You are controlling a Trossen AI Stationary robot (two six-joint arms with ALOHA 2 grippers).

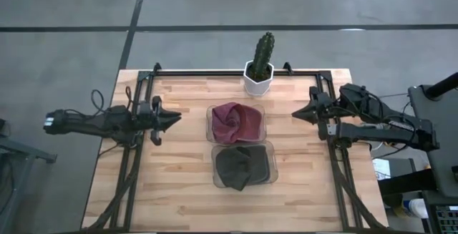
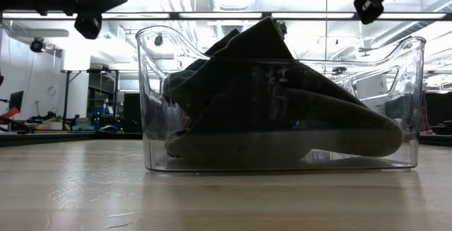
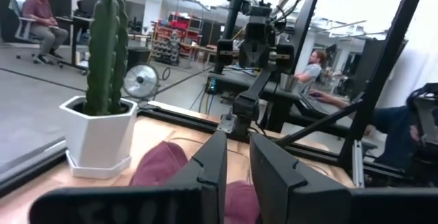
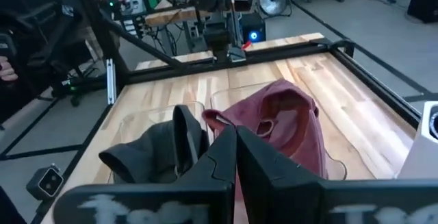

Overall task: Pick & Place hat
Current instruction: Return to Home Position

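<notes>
At the table's (image 1: pixel 179 191) left edge, the left gripper (image 1: pixel 172 117) hangs above the wood, pointing toward the middle. Its fingers are drawn close, with only a thin slit between them, and they carry nothing.

Moving to the centre, two clear bins sit one behind the other. The top transparent bin (image 1: pixel 209 123) holds the dark red cap (image 1: pixel 237 122), crumpled and folded over itself, rising a little above the rim. The nearer bin (image 1: pixel 274 164) holds a dark cap (image 1: pixel 240 166), slumped the same way. Behind both stands a cactus (image 1: pixel 263 51) in a white pot (image 1: pixel 256 82).

The red cap looks light and soft. The cloth crown would likely collapse under a pinch, while the brim probably keeps some stiffness. A raised fold or the brim edge seems the best hold, taken from above so the fingers clear the bin wall. The bin itself looks thin and light and might slide if snagged.

Over at the right edge, the right gripper (image 1: pixel 297 112) hangs above the table facing inward. Its fingers are pressed together and empty, well apart from both bins.
</notes>
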